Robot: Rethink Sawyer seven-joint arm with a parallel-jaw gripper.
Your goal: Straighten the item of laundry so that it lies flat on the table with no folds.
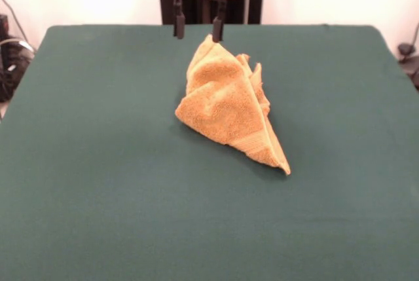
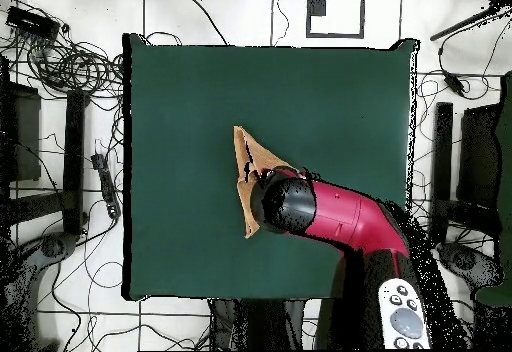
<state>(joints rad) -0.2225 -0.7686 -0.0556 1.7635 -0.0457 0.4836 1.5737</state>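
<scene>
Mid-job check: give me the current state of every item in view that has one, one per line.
towel: crumpled into a folded, peaked heap near the table's middle, not flat.
gripper: open, fingers apart, well above the heap, holding nothing.
table: green top, bearing only the towel.
arm: reaching over the towel, hiding part of it from overhead.

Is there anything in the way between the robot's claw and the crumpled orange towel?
Nothing visible. The gripper hangs open above the towel, clear of it. Only bare green table surrounds the towel.
</scene>
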